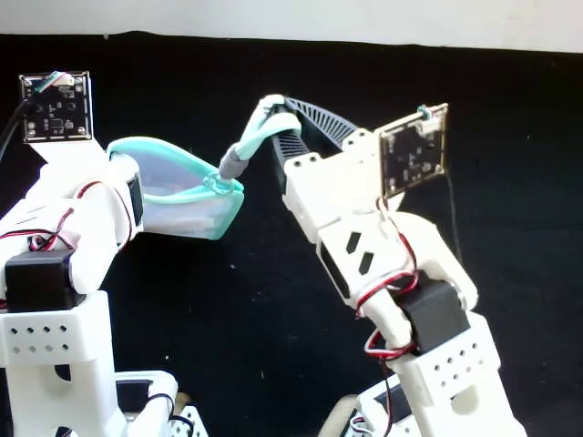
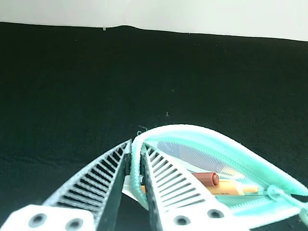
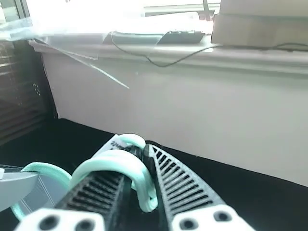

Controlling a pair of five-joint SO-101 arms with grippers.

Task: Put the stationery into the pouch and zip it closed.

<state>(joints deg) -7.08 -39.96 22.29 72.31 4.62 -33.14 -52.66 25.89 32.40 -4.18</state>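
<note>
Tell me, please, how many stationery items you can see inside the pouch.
2: a brown-capped pen and an orange pen beside it, both inside the open pouch that the left pincer holds; the right pincer grips its zip loop. More may be hidden deeper.

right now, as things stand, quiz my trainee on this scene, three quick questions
1. True or false: the pouch is zipped fully shut.
2. What do the right fingers hold? A) the zipper's pull loop B) a pen C) nothing
3. Fill in: the left fingers pinch the pouch's open ____.
Key: 1 false; 2 A; 3 rim.
</note>
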